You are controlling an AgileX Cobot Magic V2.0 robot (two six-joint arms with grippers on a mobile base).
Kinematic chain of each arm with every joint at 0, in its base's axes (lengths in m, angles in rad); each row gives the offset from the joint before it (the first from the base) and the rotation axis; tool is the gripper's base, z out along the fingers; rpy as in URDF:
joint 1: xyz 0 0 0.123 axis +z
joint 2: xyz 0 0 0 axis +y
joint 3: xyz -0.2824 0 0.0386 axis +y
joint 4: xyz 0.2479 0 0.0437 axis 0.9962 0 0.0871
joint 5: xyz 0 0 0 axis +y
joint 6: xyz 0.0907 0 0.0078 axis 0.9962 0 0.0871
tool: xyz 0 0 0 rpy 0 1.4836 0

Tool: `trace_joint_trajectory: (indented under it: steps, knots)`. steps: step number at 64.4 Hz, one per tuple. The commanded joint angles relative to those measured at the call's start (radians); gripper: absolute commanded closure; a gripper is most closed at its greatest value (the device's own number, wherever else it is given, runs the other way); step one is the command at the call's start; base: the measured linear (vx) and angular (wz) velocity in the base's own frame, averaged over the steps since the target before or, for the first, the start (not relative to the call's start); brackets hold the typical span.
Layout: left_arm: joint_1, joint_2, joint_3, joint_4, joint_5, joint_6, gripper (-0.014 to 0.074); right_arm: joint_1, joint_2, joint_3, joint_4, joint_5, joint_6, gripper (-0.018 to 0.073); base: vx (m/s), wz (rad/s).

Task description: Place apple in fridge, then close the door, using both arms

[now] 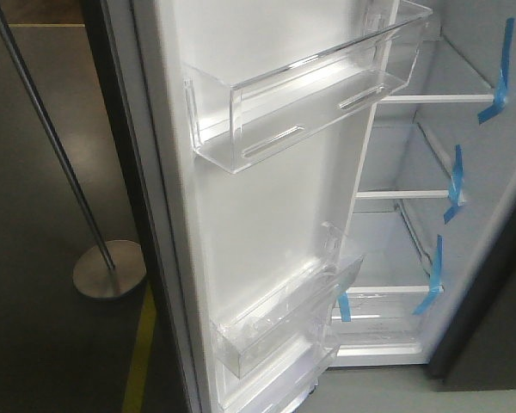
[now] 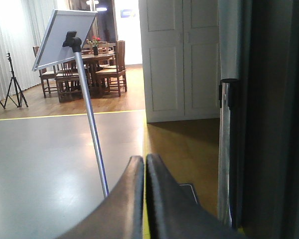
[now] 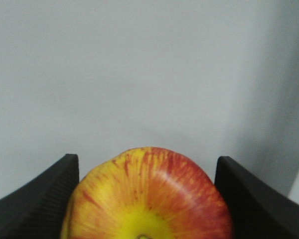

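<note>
The apple [image 3: 149, 194], red with yellow-orange patches, sits between the two black fingers of my right gripper [image 3: 147, 159], which is shut on it, in front of a plain pale wall. The fridge [image 1: 430, 198] stands open at the right of the front view, with white shelves and blue tape strips [image 1: 453, 185]. The door [image 1: 258, 215] is swung open, its white inside and clear bins [image 1: 301, 95] facing me. My left gripper [image 2: 144, 158] is shut and empty, next to the door's dark outer side and its silver handle [image 2: 226, 149]. Neither gripper shows in the front view.
A sign stand with a round metal base [image 1: 109, 268] and slanted pole stands on the grey floor left of the door; its board [image 2: 65, 37] shows in the left wrist view. A yellow floor line [image 1: 140, 353] runs by the door. White cupboard doors [image 2: 182, 59] and a dining table [image 2: 92, 59] stand far back.
</note>
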Motion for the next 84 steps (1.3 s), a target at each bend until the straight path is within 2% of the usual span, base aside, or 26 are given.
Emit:
trace_joint_trajectory:
  steps: [1, 13, 23, 24, 32, 37, 43, 53, 65, 75, 84]
  knots:
    - [-0.006, -0.015, -0.018, -0.007, -0.077, -0.009, 0.0603, 0.009, 0.043, -0.075, 0.065, 0.002, -0.026, 0.0443, 0.00, 0.00]
    - [-0.006, -0.015, -0.018, -0.007, -0.077, -0.009, 0.0603, 0.046, 0.117, -0.086, 0.061, 0.012, -0.063, 0.0357, 0.00, 0.00]
    - [-0.006, -0.015, -0.018, -0.007, -0.077, -0.009, 0.0603, 0.049, 0.124, -0.086, 0.061, 0.012, -0.062, 0.0149, 0.00, 0.00]
    - [-0.006, -0.015, -0.018, -0.007, -0.077, -0.009, 0.0603, 0.049, 0.124, -0.086, 0.061, 0.012, -0.062, 0.0149, 0.00, 0.00]
    - [-0.006, -0.015, -0.018, -0.007, -0.077, -0.009, 0.0603, 0.048, 0.124, -0.086, 0.039, 0.008, -0.046, -0.0035, 0.00, 0.00]
    - [-0.006, -0.015, -0.018, -0.007, -0.077, -0.009, 0.0603, 0.048, 0.124, -0.086, 0.035, 0.009, -0.044, -0.0100, 0.00, 0.00]
    - [-0.006, -0.015, -0.018, -0.007, -0.077, -0.009, 0.0603, 0.048, 0.124, -0.086, 0.031, 0.009, -0.039, -0.0128, 0.00, 0.00]
    - [-0.006, -0.015, -0.018, -0.007, -0.077, -0.009, 0.0603, 0.048, 0.124, -0.086, 0.034, 0.007, -0.036, -0.0113, 0.00, 0.00]
    - [-0.006, -0.015, -0.018, -0.007, -0.077, -0.009, 0.0603, 0.048, 0.085, -0.086, 0.047, 0.023, -0.012, -0.0021, 0.00, 0.00]
    - [-0.006, -0.015, -0.018, -0.007, -0.077, -0.009, 0.0603, 0.047, 0.018, -0.086, 0.036, 0.099, -0.004, 0.0161, 0.00, 0.00]
    - [-0.006, -0.015, -0.018, -0.007, -0.077, -0.009, 0.0603, 0.047, -0.057, -0.086, -0.069, 0.196, 0.009, 0.0439, 0.00, 0.00]
